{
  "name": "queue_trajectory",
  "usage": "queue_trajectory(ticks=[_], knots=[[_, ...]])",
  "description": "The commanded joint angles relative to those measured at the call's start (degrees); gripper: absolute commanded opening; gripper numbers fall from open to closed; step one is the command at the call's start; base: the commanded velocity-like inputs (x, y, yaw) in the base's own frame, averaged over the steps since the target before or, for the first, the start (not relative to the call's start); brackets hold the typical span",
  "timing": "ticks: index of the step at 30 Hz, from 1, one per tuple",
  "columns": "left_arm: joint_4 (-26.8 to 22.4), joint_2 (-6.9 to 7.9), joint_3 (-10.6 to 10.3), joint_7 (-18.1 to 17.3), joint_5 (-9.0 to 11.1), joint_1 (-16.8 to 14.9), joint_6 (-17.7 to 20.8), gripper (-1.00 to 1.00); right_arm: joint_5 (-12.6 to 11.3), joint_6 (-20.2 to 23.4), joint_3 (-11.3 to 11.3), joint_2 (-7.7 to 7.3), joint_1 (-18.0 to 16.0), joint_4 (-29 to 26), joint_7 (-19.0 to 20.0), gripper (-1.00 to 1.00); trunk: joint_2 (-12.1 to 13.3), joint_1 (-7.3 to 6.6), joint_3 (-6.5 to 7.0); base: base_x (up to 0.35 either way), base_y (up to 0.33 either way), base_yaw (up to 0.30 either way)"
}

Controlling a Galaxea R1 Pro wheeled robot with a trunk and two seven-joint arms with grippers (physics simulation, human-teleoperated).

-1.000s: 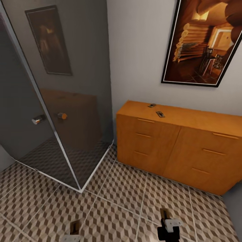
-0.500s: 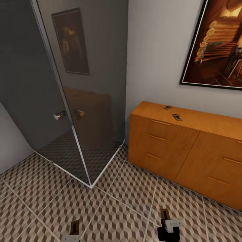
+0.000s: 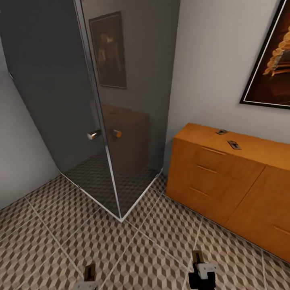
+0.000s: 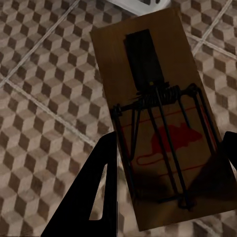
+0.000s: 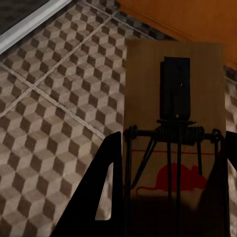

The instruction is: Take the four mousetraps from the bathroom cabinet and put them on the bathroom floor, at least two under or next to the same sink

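Each gripper carries one mousetrap over the bathroom floor. My left gripper is shut on a mousetrap, a brown wooden slab with a wire spring and a red mouse print. In my right gripper, also shut, sits a second mousetrap. Two more mousetraps lie on top of the orange cabinet at the right. The bathroom sink is out of view.
A dark glass shower enclosure with a chrome-edged door and knob stands at the left, its corner reaching onto the tiles. A framed picture hangs on the wall above the cabinet. Open tiled floor lies in front of me.
The camera has turned left, so the shower and the cabinet sit further right in the picture. Both grippers hold their mousetraps as before.
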Motion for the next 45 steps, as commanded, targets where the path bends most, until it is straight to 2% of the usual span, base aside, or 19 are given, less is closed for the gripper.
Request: queue_trajectory(ticks=[1, 45], knots=[[0.23, -0.06, -0.49, 0.21, 0.42, -0.10, -0.33, -1.00, 0.13, -0.14, 0.10, -0.01, -0.02, 0.02, -0.09, -1.00, -0.03, 0.00, -0.05, 0.000, 0.000, 0.257], [0.23, -0.47, -0.49, 0.21, 0.42, -0.01, -0.25, -1.00, 0.13, -0.14, 0.10, 0.06, -0.02, 0.86, -0.09, -1.00, -0.03, 0.00, -0.05, 0.000, 0.000, 0.257]])
